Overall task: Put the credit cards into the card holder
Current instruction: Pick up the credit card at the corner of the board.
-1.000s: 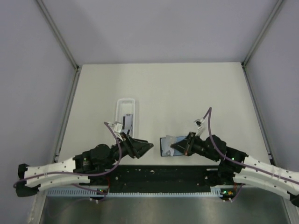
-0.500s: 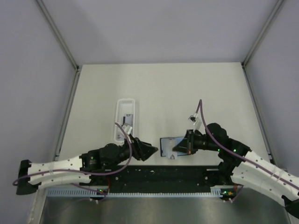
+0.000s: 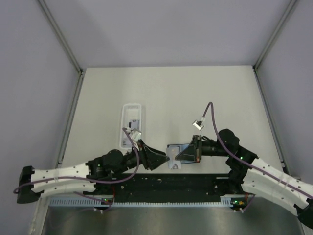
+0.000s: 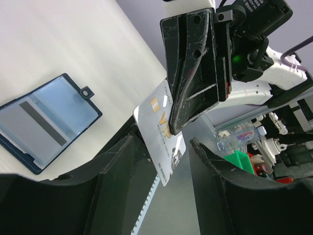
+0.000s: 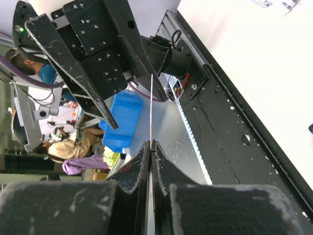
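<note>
Cards first: one white credit card (image 4: 160, 139) with gold VIP lettering is hanging in the air over the near edge of the counter (image 3: 195, 98), and the right gripper (image 5: 150, 147) is clamping it tight, both black fingers pressed flat on its faces. From the right wrist the card is showing edge-on, a thin pale line rising out of the closed fingertips. The left gripper (image 3: 157, 159) is facing it nose to nose with its fingers spread wide, one on either side of the card; whether they are touching it I cannot tell. Just behind the two of them the card holder (image 4: 49, 120) is lying open and flat on the counter, pale blue inside, navy rim, snap stud (image 4: 87, 91) sticking out at one edge, and a grey card (image 4: 36, 120) with a black stripe is sitting inside it. Further back on the left, the long white tray (image 3: 132, 105) is lying lengthwise, holding what looks like more cards, too small to count. Closest in, the black rail (image 3: 171, 183) is running along the counter edge beneath both arms.
</note>
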